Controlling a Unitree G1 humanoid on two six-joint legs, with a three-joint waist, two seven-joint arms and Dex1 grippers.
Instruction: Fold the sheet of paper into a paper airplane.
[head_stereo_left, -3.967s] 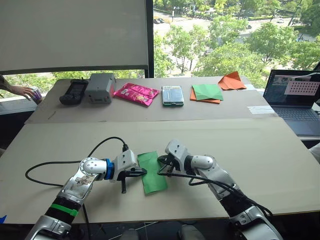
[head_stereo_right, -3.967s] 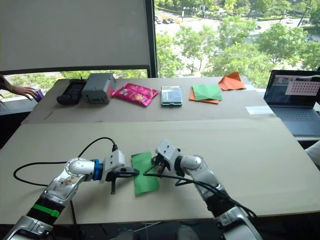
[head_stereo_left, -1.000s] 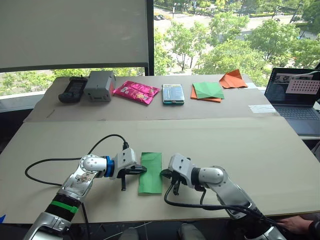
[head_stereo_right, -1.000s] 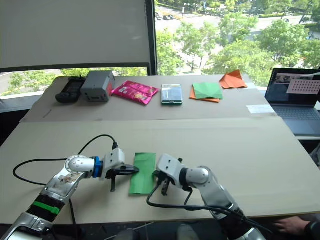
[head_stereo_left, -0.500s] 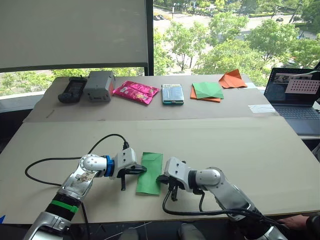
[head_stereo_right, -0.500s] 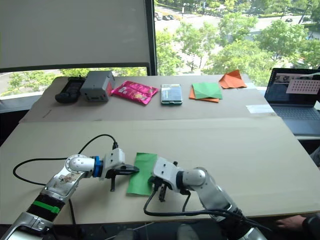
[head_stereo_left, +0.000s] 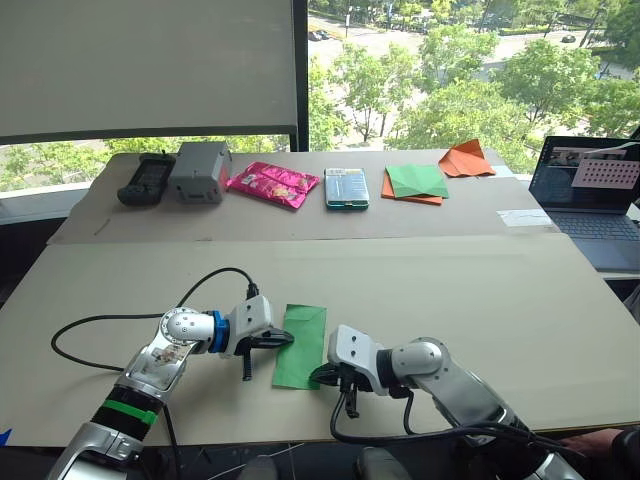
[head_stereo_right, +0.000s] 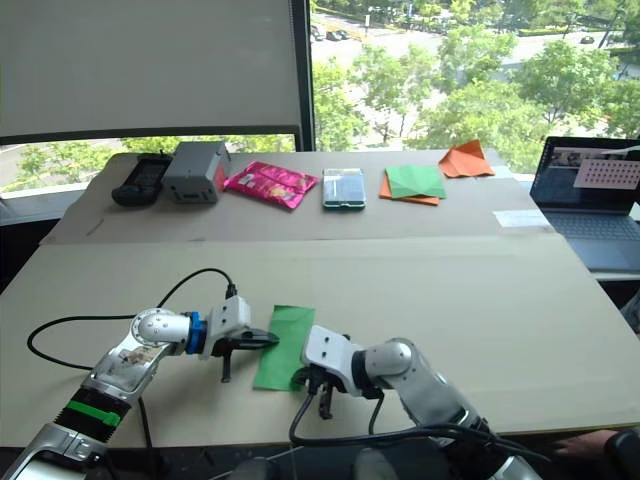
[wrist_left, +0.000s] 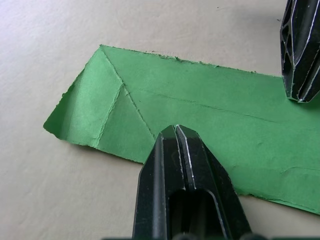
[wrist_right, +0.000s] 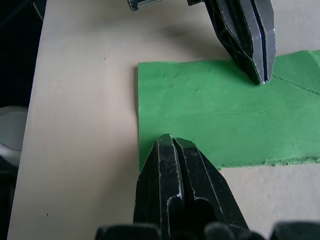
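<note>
The sheet of paper (head_stereo_left: 301, 344) is a narrow bright green strip lying flat on the near table, with diagonal creases at one end (wrist_left: 107, 112). My left gripper (head_stereo_left: 286, 341) is shut, and its tip (wrist_left: 175, 131) presses on the strip's left long edge. My right gripper (head_stereo_left: 322, 377) is shut too, with its tip (wrist_right: 171, 140) at the strip's near right corner. In the right wrist view the left gripper's fingers (wrist_right: 250, 40) touch the opposite edge of the paper (wrist_right: 215, 120).
On the back table stand a black device (head_stereo_left: 147, 180), a grey box (head_stereo_left: 200, 172), a pink packet (head_stereo_left: 272, 186), a teal case (head_stereo_left: 346, 188), green-and-orange sheets (head_stereo_left: 414, 184) and an orange paper plane (head_stereo_left: 464, 160). A laptop (head_stereo_left: 590, 190) sits at right. A black cable (head_stereo_left: 100, 325) loops left. A person's hand (head_stereo_left: 590, 443) rests at the near right edge.
My right gripper has slid along the paper's right edge toward the near end. The strip has turned slightly, its near end swinging left. The left gripper has stayed put.
</note>
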